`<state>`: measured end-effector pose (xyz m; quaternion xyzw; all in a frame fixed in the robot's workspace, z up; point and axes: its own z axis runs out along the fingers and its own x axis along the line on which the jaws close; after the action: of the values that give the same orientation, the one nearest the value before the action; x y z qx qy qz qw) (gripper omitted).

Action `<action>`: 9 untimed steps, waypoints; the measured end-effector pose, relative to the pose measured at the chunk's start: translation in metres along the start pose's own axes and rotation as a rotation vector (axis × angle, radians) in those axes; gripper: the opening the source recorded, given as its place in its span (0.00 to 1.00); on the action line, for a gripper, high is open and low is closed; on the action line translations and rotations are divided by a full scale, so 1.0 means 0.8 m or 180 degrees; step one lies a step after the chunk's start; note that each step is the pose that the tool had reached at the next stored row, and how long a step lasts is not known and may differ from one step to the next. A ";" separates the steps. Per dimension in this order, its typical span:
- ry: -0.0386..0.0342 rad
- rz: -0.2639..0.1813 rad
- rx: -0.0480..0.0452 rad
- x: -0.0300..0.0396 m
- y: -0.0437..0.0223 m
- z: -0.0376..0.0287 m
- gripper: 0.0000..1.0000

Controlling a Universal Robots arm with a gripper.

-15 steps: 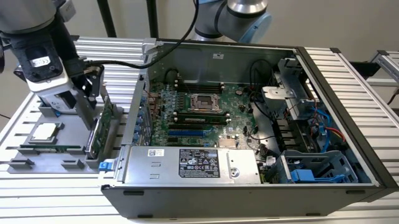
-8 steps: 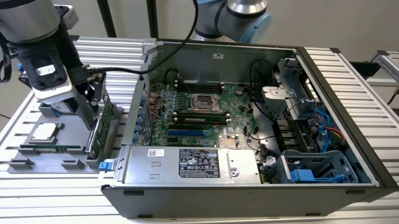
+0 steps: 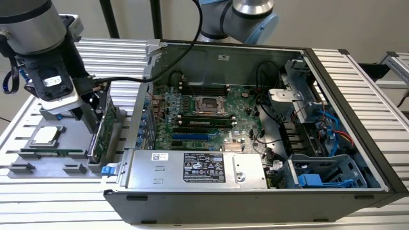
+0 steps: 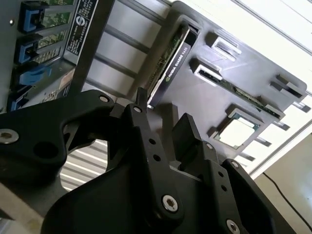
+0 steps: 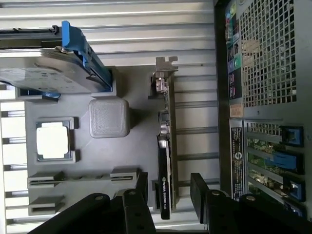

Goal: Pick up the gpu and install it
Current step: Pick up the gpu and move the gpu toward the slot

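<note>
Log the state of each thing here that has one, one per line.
gpu: standing on edge in the holder, not installed.
gripper: open, jaws either side of the gpu.
computer case: open, lying on its side.
hard drive: resting on the holder.
processor: seated in its holder pocket.

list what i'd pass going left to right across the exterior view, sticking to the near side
processor chip -> gpu standing on edge -> silver power supply -> blue drive bay
</note>
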<state>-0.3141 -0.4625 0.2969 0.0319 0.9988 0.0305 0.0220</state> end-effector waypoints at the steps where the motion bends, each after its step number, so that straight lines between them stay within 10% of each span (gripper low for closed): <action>1: 0.0000 0.0000 0.0000 0.0001 -0.0001 0.0023 1.00; 9: 0.0000 0.0000 0.0000 0.0008 -0.0013 0.0204 1.00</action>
<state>-0.3141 -0.4624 0.2805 0.0319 0.9988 0.0305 0.0220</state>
